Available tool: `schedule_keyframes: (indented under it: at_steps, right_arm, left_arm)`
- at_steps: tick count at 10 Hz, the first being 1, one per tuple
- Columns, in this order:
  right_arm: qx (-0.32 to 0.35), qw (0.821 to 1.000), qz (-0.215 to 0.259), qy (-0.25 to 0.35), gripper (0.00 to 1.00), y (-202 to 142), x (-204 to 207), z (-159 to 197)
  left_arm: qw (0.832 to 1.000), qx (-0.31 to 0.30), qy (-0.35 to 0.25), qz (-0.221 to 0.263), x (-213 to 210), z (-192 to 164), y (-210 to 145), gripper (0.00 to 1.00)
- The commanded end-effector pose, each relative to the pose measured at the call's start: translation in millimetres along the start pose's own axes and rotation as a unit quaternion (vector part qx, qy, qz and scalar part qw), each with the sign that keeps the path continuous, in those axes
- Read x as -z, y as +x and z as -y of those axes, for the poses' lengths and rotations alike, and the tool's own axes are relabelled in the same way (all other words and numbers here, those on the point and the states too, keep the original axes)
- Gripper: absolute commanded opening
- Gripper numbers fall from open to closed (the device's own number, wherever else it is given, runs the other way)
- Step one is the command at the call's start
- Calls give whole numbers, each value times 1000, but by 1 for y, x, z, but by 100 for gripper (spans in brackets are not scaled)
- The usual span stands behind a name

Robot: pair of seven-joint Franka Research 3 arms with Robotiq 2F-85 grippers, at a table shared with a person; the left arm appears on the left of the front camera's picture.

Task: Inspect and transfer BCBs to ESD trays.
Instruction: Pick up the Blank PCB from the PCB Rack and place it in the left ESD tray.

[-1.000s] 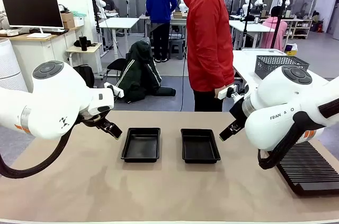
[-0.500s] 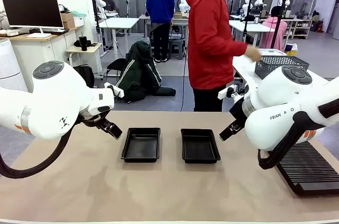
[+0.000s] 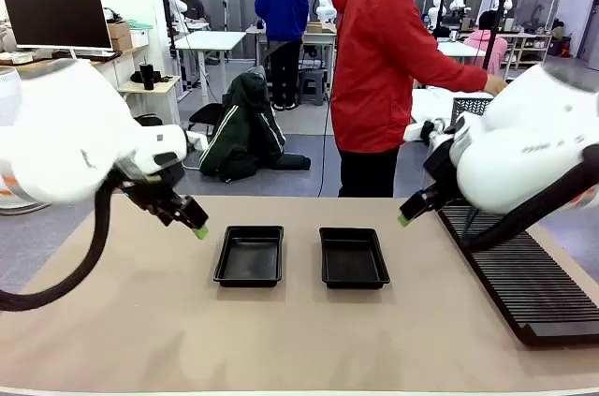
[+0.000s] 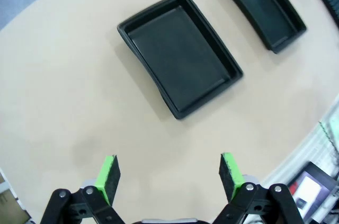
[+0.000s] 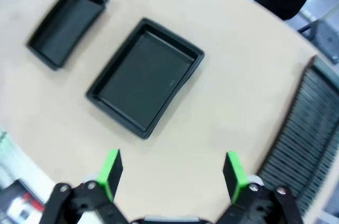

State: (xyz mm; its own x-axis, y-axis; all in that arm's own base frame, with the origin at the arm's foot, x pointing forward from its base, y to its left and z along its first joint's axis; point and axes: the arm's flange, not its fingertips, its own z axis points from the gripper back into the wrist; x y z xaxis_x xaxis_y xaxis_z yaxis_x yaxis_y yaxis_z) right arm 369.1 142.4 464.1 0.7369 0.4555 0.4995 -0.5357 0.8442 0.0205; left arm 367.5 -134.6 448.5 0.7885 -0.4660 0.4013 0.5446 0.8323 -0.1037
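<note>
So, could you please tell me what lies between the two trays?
Only a bare strip of table separates the left tray from the right tray, as the front view shows.

Both aloft: left gripper (image 4: 169, 173), right gripper (image 5: 172, 173), jaws spread.

On the table (image 3: 281, 344), the left tray (image 3: 249, 256) lies just beside the right tray (image 3: 354, 258), the rack (image 3: 529, 276) farther right.
</note>
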Motion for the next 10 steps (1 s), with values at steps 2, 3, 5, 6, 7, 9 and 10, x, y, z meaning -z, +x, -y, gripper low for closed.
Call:
schedule_keyframes:
  at_steps: [2,3,5,6,7,9,10]
  right_arm:
    - [55,997,-1,55,100,-6,-70,19]
    - [71,995,-6,73,100,-10,-91,26]
    - [112,989,-14,100,100,-19,-126,43]
    - [133,984,-20,117,100,-25,-143,55]
    - [151,979,-16,134,100,-29,-158,68]
    - [188,973,4,137,100,-35,-183,89]
    - [199,969,8,145,100,-40,-195,98]
  left_arm:
    - [998,-39,-52,-12,-68,-22,-12,100]
    - [996,-53,-69,-11,-84,-21,-21,100]
    - [994,-70,-84,-4,-111,-29,-41,100]
    - [993,-72,-94,13,-123,-38,-50,100]
    - [990,-74,-114,32,-129,-45,-58,100]
    - [986,-83,-129,68,-142,-62,-73,100]
    - [983,-86,-141,83,-150,-68,-82,100]
